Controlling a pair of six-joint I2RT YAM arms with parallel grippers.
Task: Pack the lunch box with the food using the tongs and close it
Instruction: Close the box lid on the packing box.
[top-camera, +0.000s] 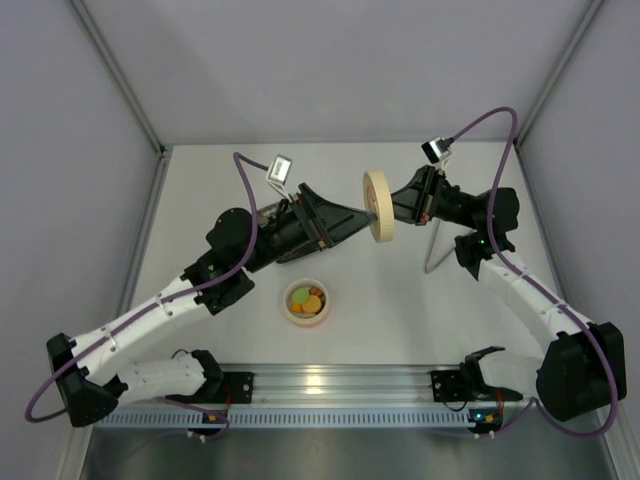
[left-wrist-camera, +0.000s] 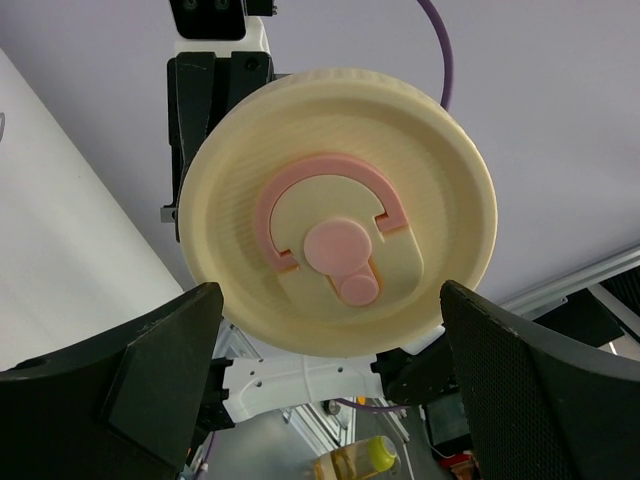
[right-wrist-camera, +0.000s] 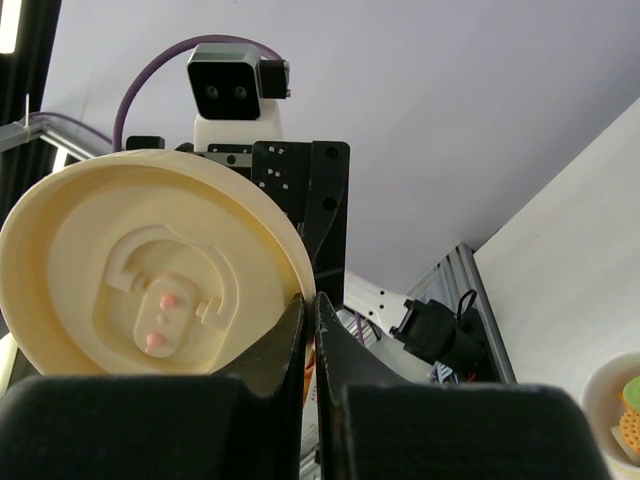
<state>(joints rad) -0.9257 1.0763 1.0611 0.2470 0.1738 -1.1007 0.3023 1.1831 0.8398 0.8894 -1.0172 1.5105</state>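
Cream lid (top-camera: 378, 205) with pink horseshoe mark sits pinched in right claw (top-camera: 392, 208); left claw (top-camera: 352, 222) gapes.

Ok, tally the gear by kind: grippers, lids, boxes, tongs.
Grippers: 2, the left gripper open, the right gripper shut on the lid
Lids: 1
Boxes: 1, the box, with food inside
Tongs: 1, the tongs
Total: 5
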